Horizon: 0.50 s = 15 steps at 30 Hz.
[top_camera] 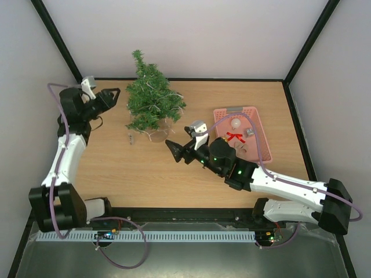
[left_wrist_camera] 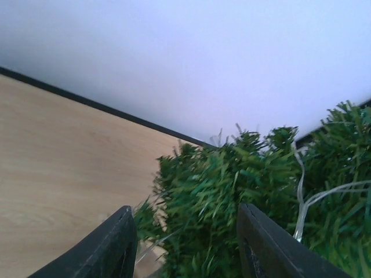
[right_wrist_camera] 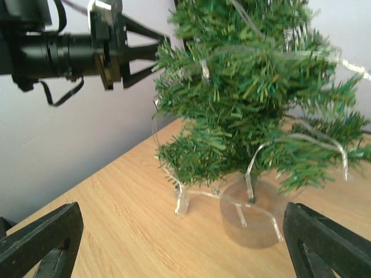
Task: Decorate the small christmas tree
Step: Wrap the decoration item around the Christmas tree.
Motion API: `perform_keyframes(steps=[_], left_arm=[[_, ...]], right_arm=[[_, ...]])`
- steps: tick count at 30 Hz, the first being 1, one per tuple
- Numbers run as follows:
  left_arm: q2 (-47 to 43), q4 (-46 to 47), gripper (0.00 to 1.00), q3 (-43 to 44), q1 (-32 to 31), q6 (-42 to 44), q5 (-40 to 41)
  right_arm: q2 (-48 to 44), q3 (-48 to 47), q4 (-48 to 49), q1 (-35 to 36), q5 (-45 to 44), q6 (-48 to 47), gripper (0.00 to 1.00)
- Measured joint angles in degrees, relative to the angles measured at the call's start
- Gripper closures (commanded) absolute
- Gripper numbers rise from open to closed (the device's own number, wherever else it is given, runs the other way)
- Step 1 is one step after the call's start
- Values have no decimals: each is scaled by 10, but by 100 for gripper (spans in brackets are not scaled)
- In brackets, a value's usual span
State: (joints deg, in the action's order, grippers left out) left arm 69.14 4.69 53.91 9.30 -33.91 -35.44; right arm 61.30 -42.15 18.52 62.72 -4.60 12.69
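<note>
Geometry: small christmas tree (top_camera: pixel 152 98) upright at 12 o'clock on table (top_camera: pixel 116 168), axis vertical, just at 3 o'clock of left gripper (top_camera: pixel 116 98), jaws part-spread, clamping nothing; right gripper (top_camera: pixel 171 152) wide open, empty, farther off at tree's 5 o'clock.

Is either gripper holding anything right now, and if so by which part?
Nothing is held. The left gripper stands open with branch tips of the small christmas tree loose between its jaws; the right gripper is open and empty.
</note>
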Motion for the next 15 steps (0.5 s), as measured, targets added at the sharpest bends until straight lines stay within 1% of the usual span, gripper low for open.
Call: perform_keyframes(steps=[5,11,13,15], left_arm=[[86,44,52,50,0,3,-77],[147,88,52,54,0,-14,-144],[154,103,55,54,0,-24,-158],[158,124,61,54,-2,-38,-171]], right_arm=[[17,0,-4,0,0,42,9],[17,0,-5,0,-5,58,10],[15,0,-9,0,-10,57,11],[14,0,-12,0,-16,58,15]])
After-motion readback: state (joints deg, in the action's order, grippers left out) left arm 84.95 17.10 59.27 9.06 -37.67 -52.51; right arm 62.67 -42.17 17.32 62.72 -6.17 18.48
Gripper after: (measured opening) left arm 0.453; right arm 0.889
